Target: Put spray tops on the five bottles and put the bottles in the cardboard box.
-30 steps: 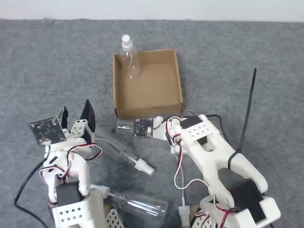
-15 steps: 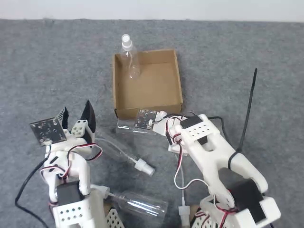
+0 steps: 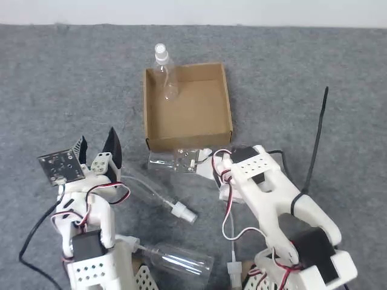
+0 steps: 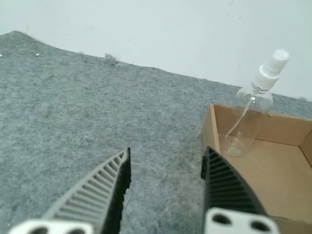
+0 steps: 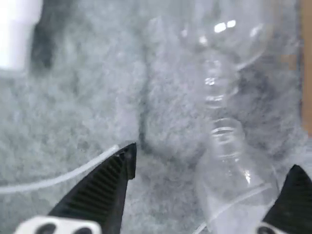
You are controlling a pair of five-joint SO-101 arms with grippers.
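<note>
**High view.**
- The cardboard box (image 3: pixel 228 103) sits mid-table on grey felt (image 3: pixel 60 78).
- An upright bottle (image 3: pixel 165 75) stands in the box's far corner on the left arm's side, spray top up.
- A clear bottle (image 3: pixel 158 162) lies on the felt just outside the box's near wall, with its long axis along that wall. The right arm (image 3: pixel 266 181) hangs over its other end, so you cannot read from here which way the neck points.
- A second lying bottle (image 3: pixel 151 186) runs diagonally between the arms, its spray top (image 3: pixel 184 212) toward the near edge.
- A third lying bottle (image 3: pixel 178 260) rests by the arm bases.
- The left gripper (image 3: pixel 97 144) is raised beside the box, fingers apart, with nothing between them.

**Left wrist view.**
- The left pincer is spread and empty above the felt. The upright bottle and the box wall are beyond it.

**Right wrist view.**
- The right gripper (image 5: pixel 200 195) has its fingers wide apart, straddling the clear bottle.
- A ribbed narrow section shows between wider clear parts. It is probably the threaded neck, with the long axis running away from the camera.
- You cannot tell whether either finger touches the bottle.
- A thin dip tube (image 5: pixel 58 176) lies near one finger.

**Handling (judgement).**
- The bottle looks like empty thin plastic, so expect it to be light, slick and round. It will likely roll on the felt and dent under a hard squeeze.
- Take it across the body just behind the shoulder, with the fingers square to the long axis. Keep off the neck so the threads stay free for a spray top.
</note>
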